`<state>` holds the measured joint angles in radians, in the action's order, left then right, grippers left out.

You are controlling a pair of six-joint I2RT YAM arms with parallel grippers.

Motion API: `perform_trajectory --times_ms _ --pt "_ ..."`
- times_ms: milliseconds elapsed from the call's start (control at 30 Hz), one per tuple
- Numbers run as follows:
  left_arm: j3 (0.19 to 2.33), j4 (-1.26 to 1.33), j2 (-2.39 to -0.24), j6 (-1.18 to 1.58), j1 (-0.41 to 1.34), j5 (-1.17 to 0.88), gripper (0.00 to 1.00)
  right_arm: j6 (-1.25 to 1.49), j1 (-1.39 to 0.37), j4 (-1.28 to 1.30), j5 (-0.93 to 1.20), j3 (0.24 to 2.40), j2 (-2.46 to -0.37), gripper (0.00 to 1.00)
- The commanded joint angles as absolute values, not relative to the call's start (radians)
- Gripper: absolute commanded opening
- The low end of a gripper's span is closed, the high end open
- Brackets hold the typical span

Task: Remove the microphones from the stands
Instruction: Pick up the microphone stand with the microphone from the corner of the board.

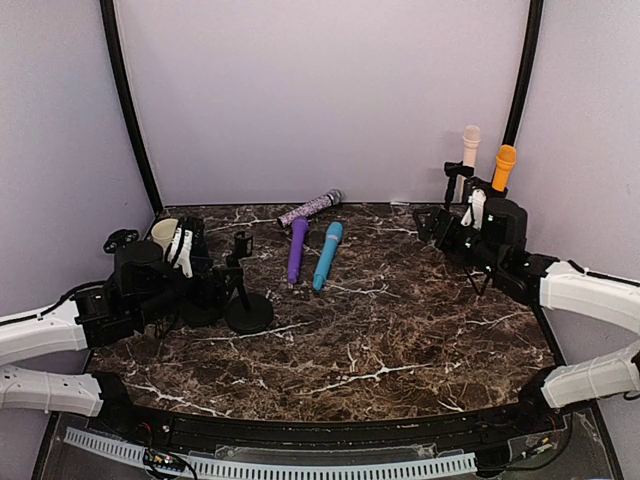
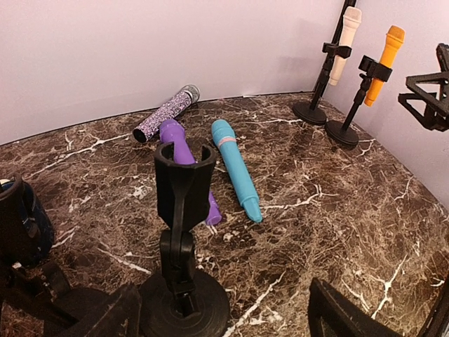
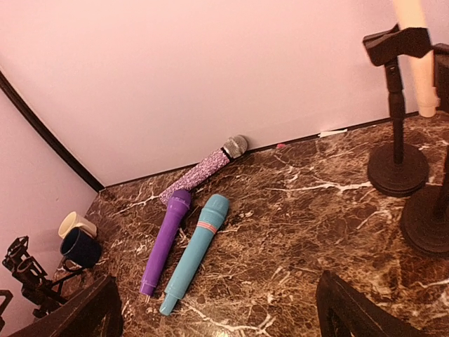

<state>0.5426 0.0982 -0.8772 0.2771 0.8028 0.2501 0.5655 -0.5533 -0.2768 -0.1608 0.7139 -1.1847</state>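
Two microphones stand clipped in stands at the back right: a cream microphone [image 1: 470,142] [image 2: 347,35] [image 3: 417,56] and an orange microphone [image 1: 504,166] [image 2: 386,60]. My right gripper [image 1: 437,226] [image 3: 221,316] hovers open just in front and left of them, with nothing between its fingers [image 3: 365,309]. At the left, my left gripper [image 1: 205,295] [image 2: 224,323] is open. Its fingers [image 2: 344,316] flank the round base of an empty black stand [image 1: 246,300] [image 2: 184,189]. A glittery purple microphone [image 1: 310,208], a plain purple one [image 1: 297,250] and a teal one [image 1: 327,255] lie on the marble table [image 1: 400,340].
A cream mug [image 1: 165,232] [image 3: 74,223] and a dark blue mug [image 3: 81,247] [image 2: 21,225] sit at the far left by my left arm. A second stand base [image 3: 428,225] is close on the right in the right wrist view. Walls close the back and sides.
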Motion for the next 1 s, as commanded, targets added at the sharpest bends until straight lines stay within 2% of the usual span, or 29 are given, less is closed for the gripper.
perform_trajectory --times_ms 0,167,300,400,533,767,867,967 --pt "0.565 0.146 -0.894 0.312 0.795 0.232 0.85 0.517 -0.500 -0.213 -0.229 0.595 -1.065 0.99" --pt "0.572 0.187 -0.957 0.322 0.782 0.212 0.84 0.581 -0.309 -0.277 -0.059 0.499 -1.076 0.98" --pt "0.612 0.182 -0.999 0.292 0.771 0.165 0.84 0.633 -0.166 -0.417 0.052 0.473 -1.185 0.96" --pt "0.647 0.168 -1.022 0.261 0.757 0.145 0.84 0.634 -0.126 -0.482 0.043 0.505 -1.280 0.90" --pt "0.655 0.185 -1.033 0.241 0.728 0.123 0.84 0.633 -0.112 -0.540 -0.045 0.547 -1.375 0.86" --pt "0.619 0.238 -1.043 0.233 0.635 0.025 0.84 0.542 -0.077 -0.558 -0.057 0.652 -1.452 0.97" --pt "0.621 0.246 -1.045 0.210 0.617 -0.013 0.84 0.493 -0.039 -0.532 0.022 0.699 -1.449 0.98" --pt "0.637 0.245 -1.045 0.194 0.601 -0.050 0.85 0.464 0.054 -0.546 0.193 0.719 -1.439 0.99"
